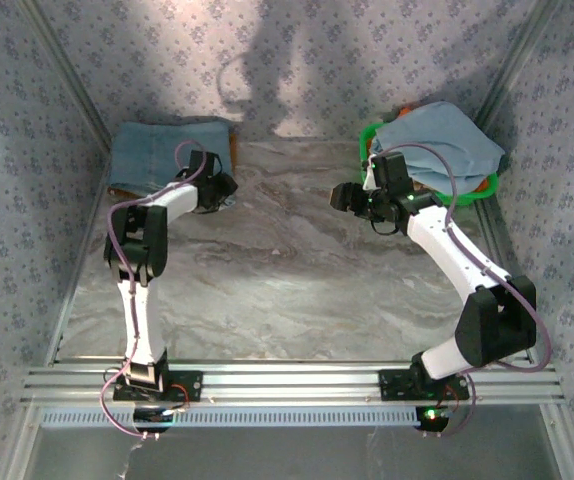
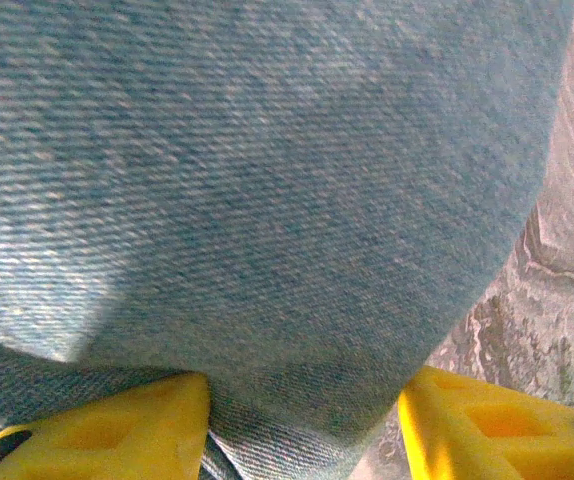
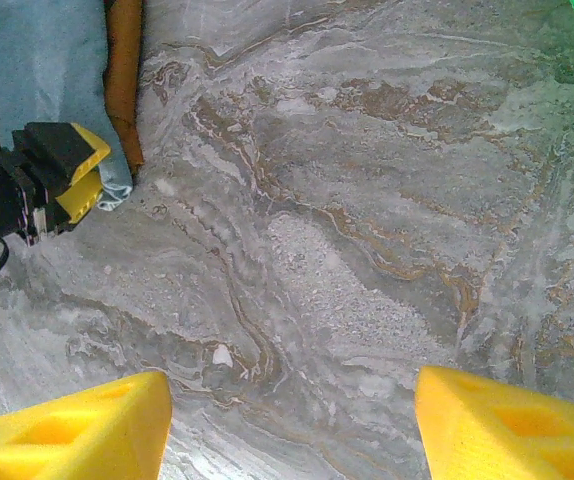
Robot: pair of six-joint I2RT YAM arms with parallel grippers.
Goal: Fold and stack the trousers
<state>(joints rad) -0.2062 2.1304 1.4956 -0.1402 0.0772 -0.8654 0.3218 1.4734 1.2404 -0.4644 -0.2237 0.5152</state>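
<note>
This is a robotics lab test cell. A white-and-black jointed robot arm [image 1: 145, 262] on the left and its twin [image 1: 452, 255] on the right are bolted side by side to a silver slotted aluminium rail [image 1: 287, 382] at the near edge of a grey-brown marble-patterned bench [image 1: 297, 285]. A bare aluminium post [image 1: 72, 85] rises at the far left. Pale blue flower-print cloth [image 1: 17, 200] hangs as walls on the left, right and far sides. A thin purple cable [image 1: 114, 232] loops along the left arm.

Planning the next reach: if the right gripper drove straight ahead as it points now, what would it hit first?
Probably the bare marble tabletop, which the right gripper angles down toward, jaws open and empty; depth is hard to judge.
</note>
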